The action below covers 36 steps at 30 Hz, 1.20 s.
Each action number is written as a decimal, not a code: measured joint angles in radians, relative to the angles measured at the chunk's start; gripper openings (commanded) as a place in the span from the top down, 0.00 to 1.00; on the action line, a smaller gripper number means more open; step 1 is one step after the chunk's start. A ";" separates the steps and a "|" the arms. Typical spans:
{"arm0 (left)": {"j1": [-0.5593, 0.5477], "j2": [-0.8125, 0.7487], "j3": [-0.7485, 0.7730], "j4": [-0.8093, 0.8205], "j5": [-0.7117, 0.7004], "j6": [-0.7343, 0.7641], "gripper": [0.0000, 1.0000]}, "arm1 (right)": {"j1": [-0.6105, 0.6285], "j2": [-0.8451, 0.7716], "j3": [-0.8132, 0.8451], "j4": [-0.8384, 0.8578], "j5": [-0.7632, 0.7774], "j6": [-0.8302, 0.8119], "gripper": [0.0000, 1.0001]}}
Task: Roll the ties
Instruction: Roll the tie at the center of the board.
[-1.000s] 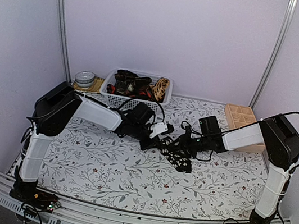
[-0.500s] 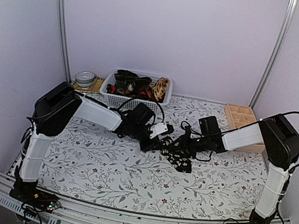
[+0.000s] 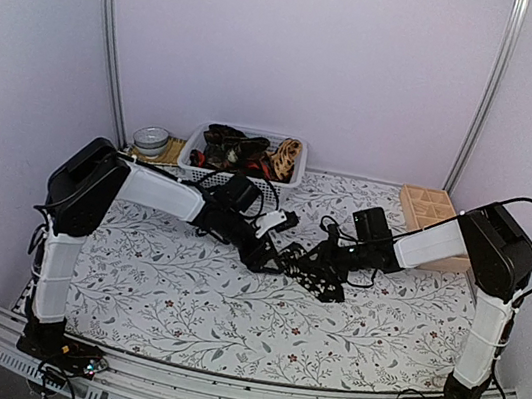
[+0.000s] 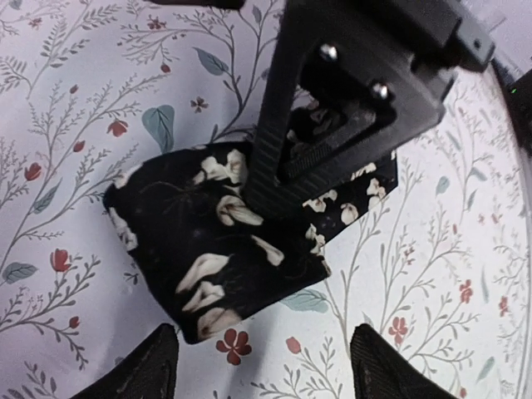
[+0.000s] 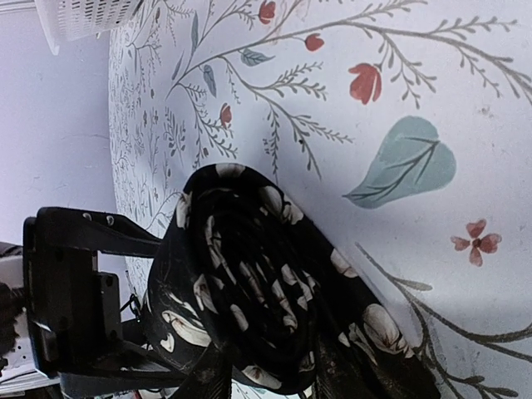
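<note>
Tie (image 4: 199,274), black cloth with a pale flower print, lies loosely coiled on the flowered tablecloth (image 4: 75,125) mid-table. Right gripper (image 4: 268,193) pinches the coil's soft layered folds. Left gripper (image 4: 264,371) hangs just beside it, fingers spread.

Matt black flower-printed cloth tie (image 4: 183,249), smooth floral table cover (image 4: 75,125), white perforated plastic basket (image 3: 192,157), pale bare-wood tray (image 3: 414,199).

The left gripper (image 3: 276,254) has opened its jaws and drawn back from the black tie (image 3: 320,279).
</note>
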 measured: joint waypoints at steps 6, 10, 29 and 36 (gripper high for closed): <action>0.098 -0.009 -0.007 0.095 0.119 -0.279 0.27 | 0.000 0.002 0.000 0.001 0.000 0.000 0.69; 0.123 -0.009 -0.061 0.191 0.119 -0.462 0.20 | 0.000 0.006 0.005 0.002 -0.001 0.000 0.68; 0.029 0.055 -0.115 0.465 0.033 -0.850 0.06 | 0.001 0.006 0.005 0.004 -0.001 0.000 0.69; -0.009 0.092 -0.095 0.509 -0.023 -0.878 0.24 | 0.001 0.006 0.005 0.004 -0.001 0.000 0.68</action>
